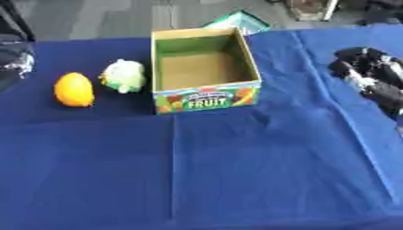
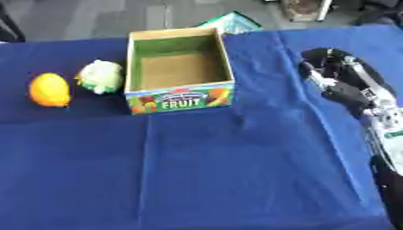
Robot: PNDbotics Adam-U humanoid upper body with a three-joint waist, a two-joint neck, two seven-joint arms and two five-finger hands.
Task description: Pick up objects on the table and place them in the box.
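Covering the whole work area, a blue cloth (image 1: 236,170) lies over the table, creased down the middle. Right arm comes in from the right edge, forearm running up along that side, right hand (image 2: 334,74) over the cloth, well apart from the box. Fingers look curled inward, holding nothing. Right eye view shows hand plus silver-and-black wrist and forearm down to the lower corner; left eye view shows only the hand, cut by the frame edge.

Left hand: cannot tell. Left eye view shows a dark, shiny shape (image 1: 14,63) at the left edge, which may belong to it; fingers not made out. Right eye view does not show it.

Cardboard box (image 1: 203,67) stands upright and open at the far middle of the table, green inside, "FRUIT" on its front, nothing in it.

Pale green and white round thing (image 1: 123,75) sits just left of the box.

Orange fruit (image 1: 74,90) lies left of that, near it, not touching.
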